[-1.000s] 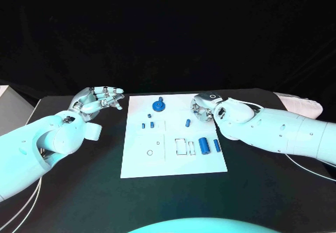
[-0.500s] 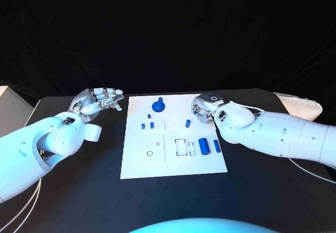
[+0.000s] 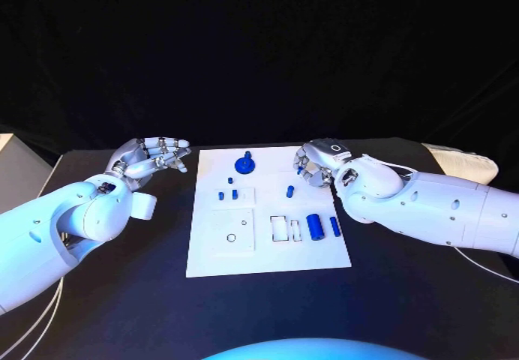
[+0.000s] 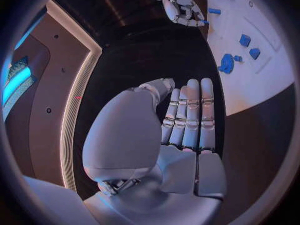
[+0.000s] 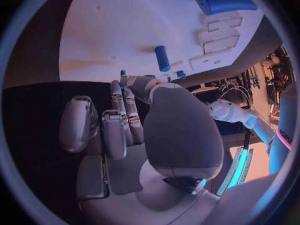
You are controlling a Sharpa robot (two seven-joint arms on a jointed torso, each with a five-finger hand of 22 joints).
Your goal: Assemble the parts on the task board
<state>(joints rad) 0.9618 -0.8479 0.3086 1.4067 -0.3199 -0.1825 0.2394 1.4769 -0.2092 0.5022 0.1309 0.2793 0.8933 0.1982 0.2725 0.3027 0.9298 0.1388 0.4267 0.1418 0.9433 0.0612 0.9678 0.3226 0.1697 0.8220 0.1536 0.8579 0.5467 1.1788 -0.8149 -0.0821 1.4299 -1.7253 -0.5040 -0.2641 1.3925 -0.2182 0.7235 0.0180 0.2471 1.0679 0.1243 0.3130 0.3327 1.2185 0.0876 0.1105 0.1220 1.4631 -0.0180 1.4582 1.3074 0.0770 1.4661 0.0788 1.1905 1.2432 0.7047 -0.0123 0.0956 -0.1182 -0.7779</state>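
Two hands are flanking the task board (image 3: pixel 217 259), and very little is changing between them. Over the last second the right hand (image 3: pixel 316 166) is lifting a little at the board's far right corner, with its arm drawing slightly to the right, while the left hand (image 3: pixel 151 156) is staying put just off the board's far left corner, above the black counter (image 3: pixel 108 300). Only the right hand is holding anything: the left fingers (image 4: pixel 190 115) are lying straight and side by side, and the right fingers (image 5: pixel 119 120) are curling inward around a small blue peg. Every other blue part is staying where it was on the board: the knobbed piece (image 3: pixel 247 163) near the far edge, a short cylinder (image 3: pixel 290 190) just beside the right hand, two small pegs (image 3: pixel 227 194) towards the left, and a larger cylinder (image 3: pixel 315 226) with a slimmer one (image 3: pixel 334 226) near the right edge. Judging from this, the right hand has just picked up the small peg, and no assembly has begun yet.
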